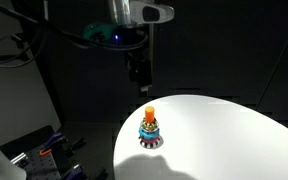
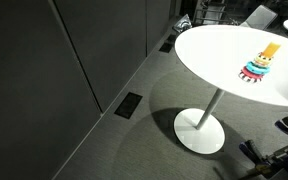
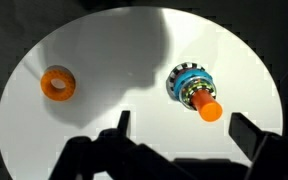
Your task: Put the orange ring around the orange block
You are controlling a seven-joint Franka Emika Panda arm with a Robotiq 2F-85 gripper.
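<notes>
**Fingers point(image 3: 246, 133) wide above the counter point(image 3: 124, 50), orange ring point(image 3: 57, 83) lying apart from the toy point(image 3: 187, 85)**

We see the fingers standing wide apart and holding nothing. In the wrist view they come in at the lower edge as two dark shapes, and their shadow falls across the white round counter. The orange ring lies flat on the counter toward the left of that view, well apart from the ring-stack toy, with bare white surface between them. The toy stands toward the right. Its blue and red rings are stacked, and the orange block point(image 3: 209, 108) rises from the top as its tip. The ring is not yet around the block.

In an exterior view the arm point(image 1: 124, 30) hangs over the counter, with the fingers above the toy point(image 1: 150, 128) and clear of it. We make out the orange block point(image 1: 150, 108) at the toy's top there too. In an exterior view the counter rests on a single white pedestal point(image 2: 200, 128) over grey floor point(image 2: 104, 140) — the toy point(image 2: 256, 68) stands toward the right of the top.
</notes>
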